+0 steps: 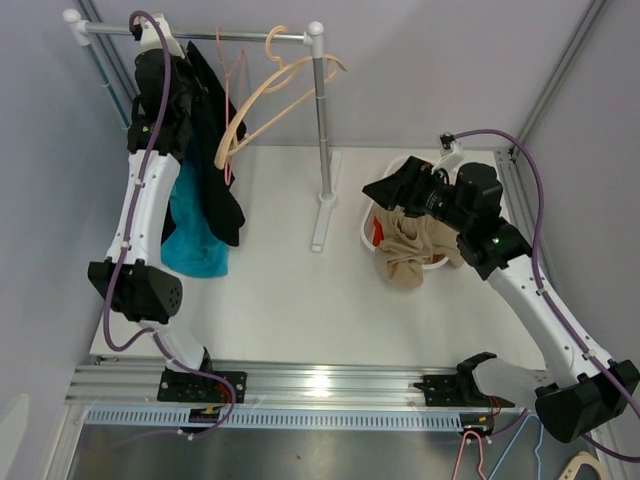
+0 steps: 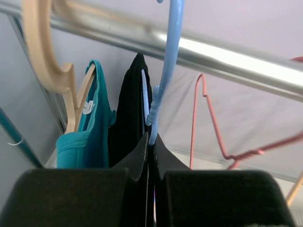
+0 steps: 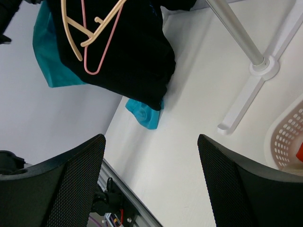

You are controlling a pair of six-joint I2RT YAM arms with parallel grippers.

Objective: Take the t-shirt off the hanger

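Left wrist view: left claw [image 2: 151, 142] is clamped on the blue hanger [image 2: 166, 71] hooked over the rail [image 2: 227, 54], black t-shirt [image 2: 128, 113] is hung from it at the worktop's [image 1: 280, 300] far-left corner, and in the top external view right claw [image 3: 151, 139] is held wide and empty near the basket.

The t-shirt [image 1: 215, 165] is black and the garment [image 1: 190, 240] teal, with a blue hanger [image 2: 166, 71] and pink hanger [image 2: 209, 120].

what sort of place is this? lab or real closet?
Likely a lab test cell: bare white table, aluminium frame rail, a small clothes rack and laundry basket as props.
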